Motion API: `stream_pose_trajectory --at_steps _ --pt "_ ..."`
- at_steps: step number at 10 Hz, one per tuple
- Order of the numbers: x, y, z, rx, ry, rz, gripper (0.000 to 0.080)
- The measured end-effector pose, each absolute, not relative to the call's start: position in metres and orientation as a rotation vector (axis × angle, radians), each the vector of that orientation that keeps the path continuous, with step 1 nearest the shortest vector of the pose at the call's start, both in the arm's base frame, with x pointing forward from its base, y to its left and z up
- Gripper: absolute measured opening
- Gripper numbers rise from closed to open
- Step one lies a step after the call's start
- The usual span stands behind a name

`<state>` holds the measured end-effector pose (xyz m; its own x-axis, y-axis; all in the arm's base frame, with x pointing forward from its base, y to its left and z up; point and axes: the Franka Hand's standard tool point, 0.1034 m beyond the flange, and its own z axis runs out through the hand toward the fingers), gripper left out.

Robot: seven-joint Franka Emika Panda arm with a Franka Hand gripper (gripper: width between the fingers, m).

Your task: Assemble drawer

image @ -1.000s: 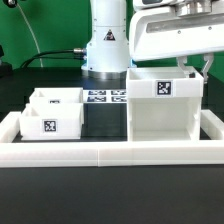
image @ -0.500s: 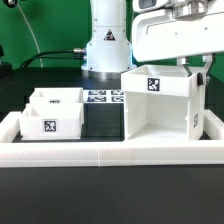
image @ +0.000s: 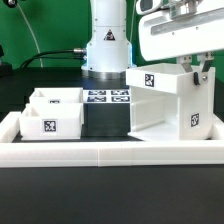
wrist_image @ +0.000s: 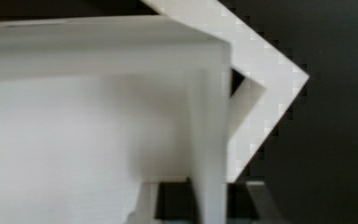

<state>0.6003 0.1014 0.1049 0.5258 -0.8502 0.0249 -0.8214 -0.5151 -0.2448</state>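
Observation:
The large white housing (image: pixel 165 105) stands at the exterior view's right, turned at an angle, with one tag on its upper front and one on its right side. My gripper (image: pixel 194 64) comes down from above and is shut on the housing's top wall. In the wrist view the thin white wall (wrist_image: pixel 213 150) runs between my two dark fingers (wrist_image: pixel 174 203), with my gripper (wrist_image: pixel 215 206) closed around it. A drawer (image: pixel 50 122), a small white tray with a tag on its front, sits at the exterior view's left. A second similar tray (image: pixel 57 98) sits just behind it.
White border rails run along the front (image: pixel 110 152) and the left (image: pixel 8 125) of the work area. The marker board (image: pixel 105 97) lies flat in front of the robot base (image: pixel 106 45). A green backdrop is behind on the left.
The housing has turned in my grip: its front tag moved toward the exterior view's left and a tagged side face has swung into sight on the right. The trays have not moved.

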Motion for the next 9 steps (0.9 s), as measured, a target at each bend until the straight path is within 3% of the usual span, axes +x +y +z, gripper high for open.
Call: stream_pose_trajectory --at_steps 3,9 --pt "0.5992 0.0985 0.1029 -2.276 1.815 -0.154 0.0049" --pt "0.6061 0.0971 0.0996 -2.123 1.968 -0.089 0.0051"
